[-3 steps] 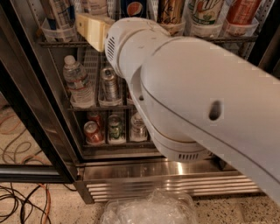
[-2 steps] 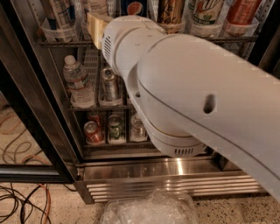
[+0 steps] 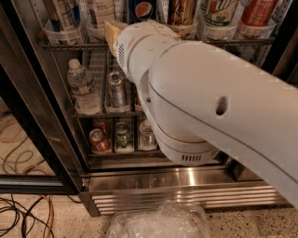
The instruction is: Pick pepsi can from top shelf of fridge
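Observation:
The pepsi can (image 3: 142,9), dark blue with the red-white-blue globe, stands on the top shelf (image 3: 70,46) of the fridge (image 3: 153,179), in a clear plastic lane front; its upper part is cut off by the frame. My gripper (image 3: 113,33) is at the front edge of the top shelf, just below and left of the pepsi can. My big white arm (image 3: 209,102) hides the middle and right of the fridge's inside.
Other tall cans (image 3: 219,11) stand to the right on the top shelf, and more cans and a bottle to the left. A water bottle (image 3: 82,87) and a silver can (image 3: 116,88) stand on the middle rack. Several cans (image 3: 123,135) stand below. The black door frame (image 3: 32,125), floor cables (image 3: 18,216) and a plastic bag (image 3: 158,222) are nearby.
My gripper has moved a little to the right along the top shelf's edge, closer to the pepsi can. The cans have not moved.

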Controlling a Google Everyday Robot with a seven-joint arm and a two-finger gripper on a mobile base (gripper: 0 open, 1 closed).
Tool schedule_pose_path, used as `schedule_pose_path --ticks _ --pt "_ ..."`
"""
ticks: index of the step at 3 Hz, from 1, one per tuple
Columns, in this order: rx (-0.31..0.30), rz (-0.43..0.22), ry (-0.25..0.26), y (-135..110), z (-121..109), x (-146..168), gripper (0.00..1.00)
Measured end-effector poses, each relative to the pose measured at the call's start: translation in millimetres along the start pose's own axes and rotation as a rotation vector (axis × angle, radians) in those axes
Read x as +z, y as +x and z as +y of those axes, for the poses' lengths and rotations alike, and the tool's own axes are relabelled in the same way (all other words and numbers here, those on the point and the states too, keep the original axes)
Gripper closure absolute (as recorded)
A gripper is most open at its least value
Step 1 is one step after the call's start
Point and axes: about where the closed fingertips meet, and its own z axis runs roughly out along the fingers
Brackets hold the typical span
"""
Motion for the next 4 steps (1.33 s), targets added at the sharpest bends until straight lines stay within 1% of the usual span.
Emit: schedule_pose_path --ticks 1,3,4 --pt "-0.024 0.005 0.032 2.8 -9.3 12.0 0.47" --pt "-0.035 -0.006 0.076 -0.9 -22.1 35.6 0.47" --pt "-0.062 -0.065 0.115 -15.7 -43.9 94.5 0.45"
